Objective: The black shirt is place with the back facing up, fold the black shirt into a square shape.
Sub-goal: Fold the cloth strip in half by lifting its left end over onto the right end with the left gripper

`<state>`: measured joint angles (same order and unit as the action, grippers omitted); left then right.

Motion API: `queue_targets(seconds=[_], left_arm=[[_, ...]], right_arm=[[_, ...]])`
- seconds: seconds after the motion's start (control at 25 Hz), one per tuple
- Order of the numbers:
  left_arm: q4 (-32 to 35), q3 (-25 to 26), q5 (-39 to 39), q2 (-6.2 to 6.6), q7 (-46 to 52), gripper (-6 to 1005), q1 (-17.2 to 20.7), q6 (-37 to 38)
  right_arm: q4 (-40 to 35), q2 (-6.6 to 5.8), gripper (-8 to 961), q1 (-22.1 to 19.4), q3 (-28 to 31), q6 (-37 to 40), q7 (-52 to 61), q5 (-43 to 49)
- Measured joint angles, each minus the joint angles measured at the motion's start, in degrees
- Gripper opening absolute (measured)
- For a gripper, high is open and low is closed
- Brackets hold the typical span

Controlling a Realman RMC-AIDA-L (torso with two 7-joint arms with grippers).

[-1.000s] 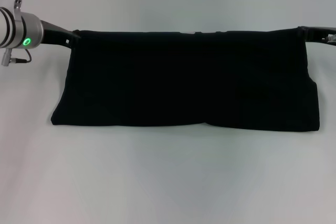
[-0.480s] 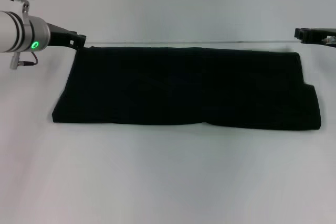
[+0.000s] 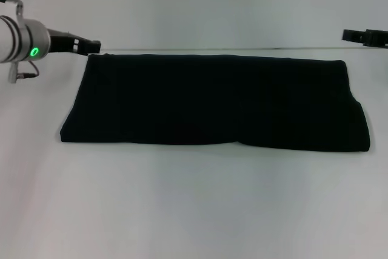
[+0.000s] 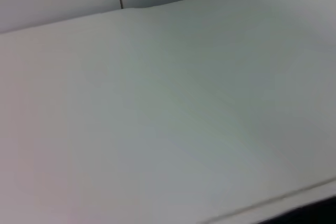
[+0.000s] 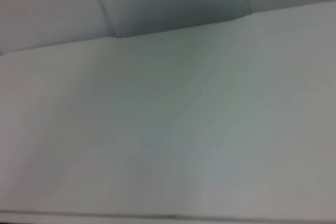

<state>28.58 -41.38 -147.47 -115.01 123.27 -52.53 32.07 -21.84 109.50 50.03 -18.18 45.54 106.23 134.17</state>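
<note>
As I read the head view, the black shirt (image 3: 215,101) lies flat on the white table (image 3: 194,204) as a long band running left to right, wider than it is deep. Its far edge is a straight line close to the table's far edge. Its near edge is mostly straight, with a shallow step a little right of centre. The right end shows a rounded, doubled corner; the left end flares slightly toward me. No lettering shows on the upturned cloth.

My left gripper (image 3: 91,45) sits at the shirt's far left corner, its black tip just beside the cloth; I cannot tell whether it touches, nor whether its fingers are parted or closed. The silver wrist behind it carries a lit green ring.

My right gripper (image 3: 354,36) appears at the right edge of the head view, above and apart from the shirt's far right corner, holding nothing that I can see; how its fingers stand I likewise cannot tell.

Both wrist views show only pale table surface and wall, with a dark sliver at one corner of the left wrist view.
</note>
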Motion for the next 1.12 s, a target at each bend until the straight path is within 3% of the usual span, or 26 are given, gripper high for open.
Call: queue_targets(seconds=[0.16, 0.2, 0.28, 0.36, 0.52, 0.76, 1.12], left_arm=[[6.51, -0.06, -0.73, 0.45, 4.02, 548, 2.45, 12.09], [11.69, -0.10, -0.85, 0.49, 5.91, 595, 4.76, 20.33], [15.76, -0.11, -0.85, 0.40, 6.99, 690, 6.80, 25.91], [19.63, -0.10, -0.85, 0.26, 8.34, 901, 8.97, 31.37], [22.59, -0.06, -1.05, 0.19, 9.95, 937, 11.90, 37.21], [22.35, 0.51, -1.23, -0.22, 12.07, 946, 14.65, 38.35], [17.10, 0.06, -1.28, -0.52, 12.77, 947, 14.29, 34.84]], right_arm=[[-3.35, -1.14, 658, -2.74, -1.00, 13.39, 5.76, -0.02], [-4.01, -1.33, 662, -3.32, -1.30, 16.10, 6.58, -0.02], [-5.08, -1.60, 671, -4.67, -1.77, 21.01, 7.50, -0.02], [-5.96, -1.75, 679, -5.83, -1.86, 24.94, 7.77, -0.03], [-6.36, -1.90, 696, -7.56, -1.73, 28.18, 7.96, -0.04], [-6.73, -1.41, 704, -8.46, -2.27, 28.65, 7.51, 0.32], [-6.98, -1.50, 703, -8.58, -3.18, 26.90, 7.51, 0.33]])
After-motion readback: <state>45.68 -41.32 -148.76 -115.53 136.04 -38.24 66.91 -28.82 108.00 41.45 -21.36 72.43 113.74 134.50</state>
